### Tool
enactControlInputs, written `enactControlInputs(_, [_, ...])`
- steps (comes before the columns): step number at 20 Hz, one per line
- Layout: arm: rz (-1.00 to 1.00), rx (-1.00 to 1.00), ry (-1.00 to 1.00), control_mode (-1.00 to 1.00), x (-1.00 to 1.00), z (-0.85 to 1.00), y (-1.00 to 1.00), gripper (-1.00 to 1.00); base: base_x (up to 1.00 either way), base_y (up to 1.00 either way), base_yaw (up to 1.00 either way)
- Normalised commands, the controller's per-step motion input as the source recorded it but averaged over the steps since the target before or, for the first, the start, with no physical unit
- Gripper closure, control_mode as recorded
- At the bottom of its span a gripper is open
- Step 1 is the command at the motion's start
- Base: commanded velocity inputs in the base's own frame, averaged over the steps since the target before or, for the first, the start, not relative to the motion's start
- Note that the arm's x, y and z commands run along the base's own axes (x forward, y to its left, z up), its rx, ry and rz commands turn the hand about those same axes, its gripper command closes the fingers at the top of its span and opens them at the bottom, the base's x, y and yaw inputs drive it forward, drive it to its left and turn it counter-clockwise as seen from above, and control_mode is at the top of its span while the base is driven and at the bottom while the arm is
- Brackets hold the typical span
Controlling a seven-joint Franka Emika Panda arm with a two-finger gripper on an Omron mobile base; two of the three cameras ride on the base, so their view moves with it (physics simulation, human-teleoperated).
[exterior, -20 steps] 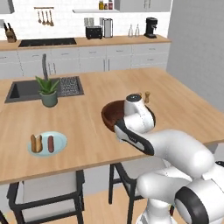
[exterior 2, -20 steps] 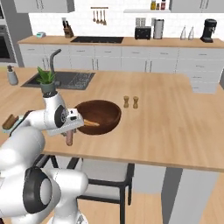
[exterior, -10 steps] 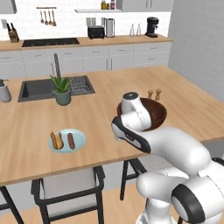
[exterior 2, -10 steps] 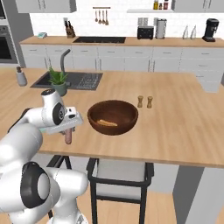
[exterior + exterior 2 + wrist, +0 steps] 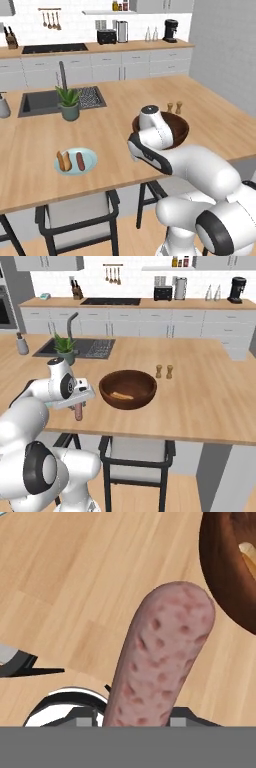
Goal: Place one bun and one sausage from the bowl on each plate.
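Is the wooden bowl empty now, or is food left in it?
Not empty. One bun lies inside the bowl; the gripper holds a sausage outside it.

Wooden counter (image 5: 115, 125) with inset sink (image 5: 42, 101) and faucet (image 5: 62, 75). Potted plant (image 5: 69, 102) beside the sink. 2 small shakers (image 5: 164, 371) side by side on the counter. Toaster (image 5: 106, 36), coffee machine (image 5: 171, 30), knife block (image 5: 76, 292) along back wall. Stool (image 5: 135, 461) under the counter edge.
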Motion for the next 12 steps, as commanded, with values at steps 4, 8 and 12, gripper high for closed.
enactControlInputs(4, [0.00, 0.00, 0.00, 1.00, 0.00, 0.00, 0.00, 1.00, 0.31, 1.00, -0.03])
enactControlInputs(8, [0.00, 0.00, 0.00, 1.00, 0.00, 0.00, 0.00, 1.00, -0.12, 1.00, 0.00])
enactControlInputs(12, [0.00, 0.00, 0.00, 1.00, 0.00, 0.00, 0.00, 1.00, -1.00, 0.82, 0.05])
